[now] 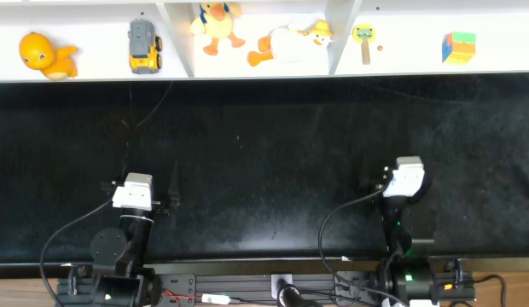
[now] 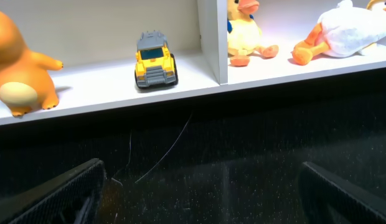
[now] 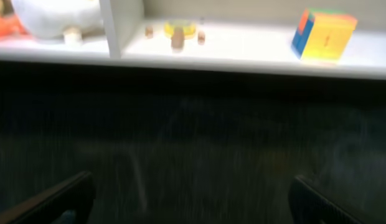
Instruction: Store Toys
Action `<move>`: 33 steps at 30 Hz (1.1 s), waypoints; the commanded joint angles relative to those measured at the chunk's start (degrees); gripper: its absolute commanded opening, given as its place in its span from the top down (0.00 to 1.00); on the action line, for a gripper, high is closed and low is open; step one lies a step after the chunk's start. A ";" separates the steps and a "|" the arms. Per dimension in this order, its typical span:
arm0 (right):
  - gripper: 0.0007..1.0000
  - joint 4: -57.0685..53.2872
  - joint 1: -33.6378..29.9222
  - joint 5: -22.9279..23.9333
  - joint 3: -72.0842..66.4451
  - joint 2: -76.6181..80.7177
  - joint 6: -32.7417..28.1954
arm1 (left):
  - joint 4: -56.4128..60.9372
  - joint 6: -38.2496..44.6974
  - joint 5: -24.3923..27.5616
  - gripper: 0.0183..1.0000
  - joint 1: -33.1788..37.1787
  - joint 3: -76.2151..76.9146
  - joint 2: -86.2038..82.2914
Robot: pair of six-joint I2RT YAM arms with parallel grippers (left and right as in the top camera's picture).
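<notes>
Judging the white plush duck (image 2: 348, 28) soft and light, we would pinch its body, with left gripper (image 2: 202, 183) and right gripper (image 3: 190, 190) both spread apart.

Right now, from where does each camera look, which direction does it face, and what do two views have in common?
Top view: fixed overhead, looking down on the black mat and white shelf; left arm and right arm rise from the bottom edge.
Left wrist view: on the left wrist, facing the shelf's orange toy figure and yellow truck; open left tool in front.
Right wrist view: on the right wrist, facing the colour cube; open right tool in front.
Shared: both wrist views catch the white plush duck.
</notes>
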 commanded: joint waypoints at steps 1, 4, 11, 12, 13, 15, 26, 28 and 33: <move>0.00 -1.81 -0.09 -1.22 -0.79 -6.05 1.14 | -0.22 0.87 -0.26 0.00 -0.20 -0.07 -0.59; 0.00 -1.84 -0.17 -0.90 -0.79 -10.12 0.48 | -0.22 0.87 -0.26 0.00 -0.20 -0.07 -0.59; 0.00 -1.62 -1.97 -0.74 -0.83 -16.39 -0.96 | -0.22 0.87 -0.26 0.00 -0.20 -0.07 -0.59; 0.00 -1.64 -2.10 -0.74 -0.83 -16.39 -0.79 | -0.22 0.87 -0.26 0.00 -0.20 -0.07 -0.59; 0.01 -1.66 -2.14 -0.74 -0.81 -16.39 -0.79 | -0.22 0.90 -0.26 0.00 -0.20 -0.07 -0.59; 0.00 -1.68 -2.14 -0.74 -0.81 -16.39 -0.79 | -0.22 0.87 -0.26 0.00 -0.20 -0.07 -0.59; 0.01 -1.77 -2.14 -0.72 -0.79 -16.28 -0.79 | -0.22 0.87 -0.26 0.00 -0.20 -0.07 -0.59; 0.00 -1.77 -2.14 -0.72 -0.79 -16.28 -0.79 | -0.22 0.90 -0.26 0.00 -0.20 -0.07 -0.59; 0.00 -1.77 -2.14 -0.72 -0.79 -16.28 -0.81 | -0.22 0.87 -0.26 0.00 -0.20 -0.07 -0.59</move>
